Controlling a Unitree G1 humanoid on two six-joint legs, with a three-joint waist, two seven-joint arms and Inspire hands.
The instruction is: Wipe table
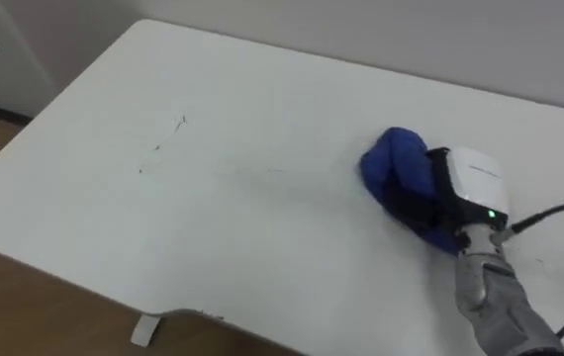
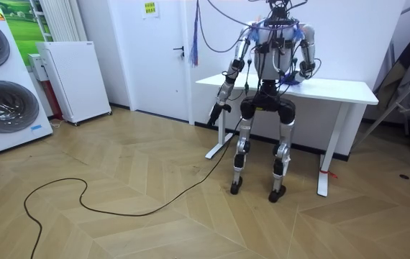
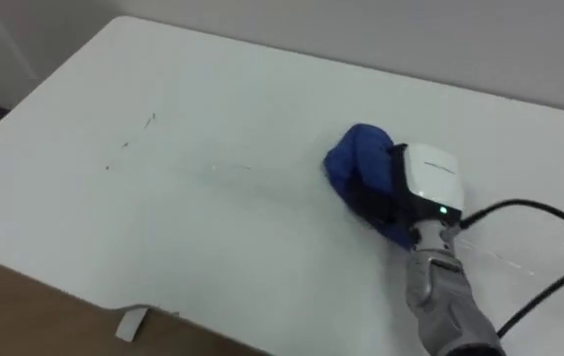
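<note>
Right now the cloth (image 1: 393, 163), blue and bunched, lies on the table (image 1: 213, 218) toward 3 o'clock in the eye views, well in from the near edge. The right hand (image 1: 470, 183) sits at its 4 o'clock side, buried in the folds; whether it is clamped on the cloth or flat cannot be told. Faint dark marks (image 1: 181, 122) dot the white top at 9 o'clock from the cloth, well apart. The robot stands facing the table, left hand (image 2: 216, 114) hanging low by the end at the room view's left, its state unclear

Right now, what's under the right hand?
A bunched blue cloth lies under the right hand, on the white table; the tabletop beneath the cloth is covered.
</note>
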